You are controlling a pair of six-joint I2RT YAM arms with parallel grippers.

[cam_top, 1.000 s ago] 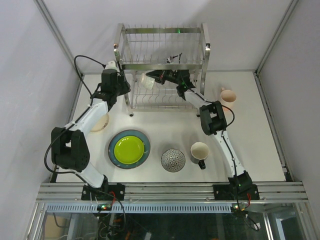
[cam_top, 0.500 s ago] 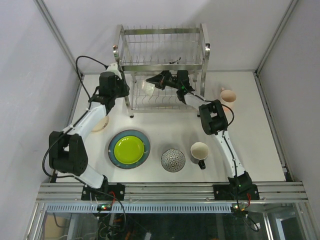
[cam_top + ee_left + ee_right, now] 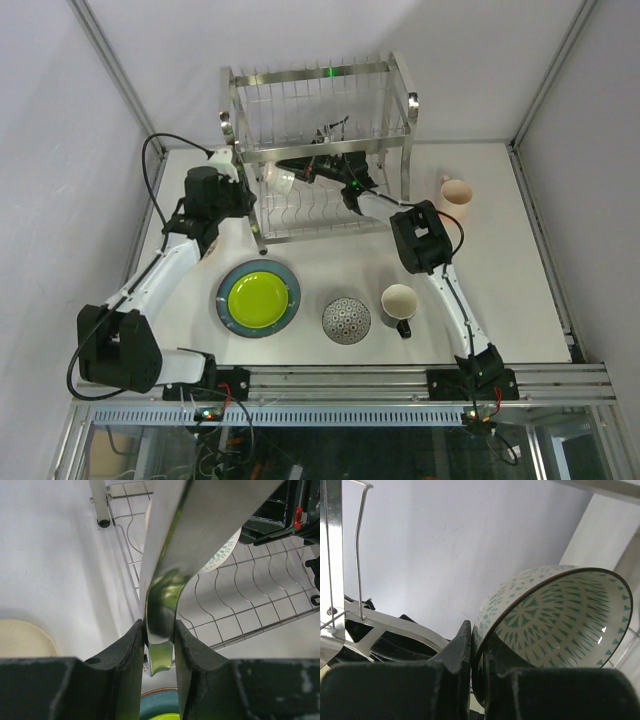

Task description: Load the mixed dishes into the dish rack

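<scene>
The dish rack [image 3: 315, 150] is standing shifted leftward and tilted compared with a second ago, on the white table [image 3: 510, 260] between pale walls [image 3: 60, 150]. The left gripper [image 3: 159, 630], arm stretched forward, is clamping a left-side post [image 3: 167, 575] of the rack. The right gripper [image 3: 477, 647], reaching under the upper shelf [image 3: 320, 135], is pinching the rim of a green-patterned bowl [image 3: 555, 620], whose pattern only the wrist view is showing.

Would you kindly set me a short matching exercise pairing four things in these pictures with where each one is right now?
1. lime-green plate
2. pink mug
3. green-patterned bowl
4. dish rack

A. clamped by the left gripper
B. standing near the right edge of the table
C. lying on the blue-grey plate
D. held in the right gripper

Pairs: 1-C, 2-B, 3-D, 4-A
</scene>
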